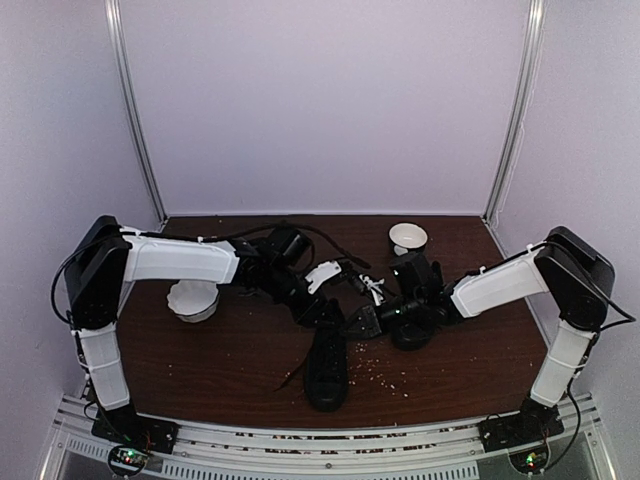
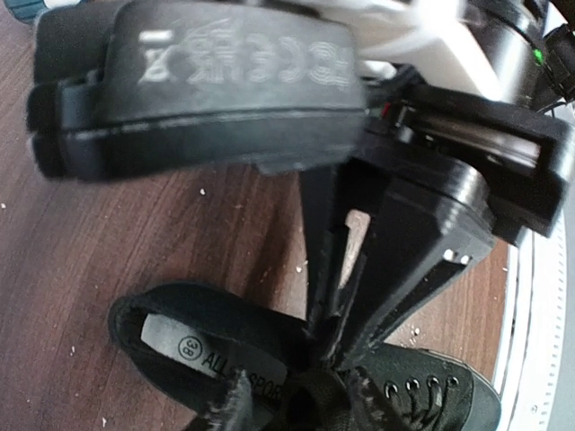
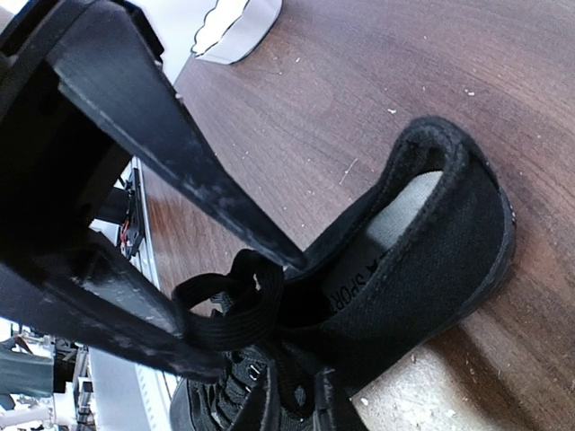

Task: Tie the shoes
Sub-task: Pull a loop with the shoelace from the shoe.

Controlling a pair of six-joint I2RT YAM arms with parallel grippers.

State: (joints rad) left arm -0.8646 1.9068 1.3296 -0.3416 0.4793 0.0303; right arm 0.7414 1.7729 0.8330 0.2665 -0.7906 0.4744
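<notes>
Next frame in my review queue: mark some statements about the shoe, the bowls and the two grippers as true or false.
1. A white bowl stands at the back of the table, right of centre. True.
2. The shoe lies on its side. False: it stands on its sole, toe toward the near edge.
3. A lace loop sits between the right gripper fingers. True.
4. The table is free of debris. False: pale crumbs lie beside the shoe.
5. The left gripper hangs far from the shoe. False: its fingertips meet at the laces.
</notes>
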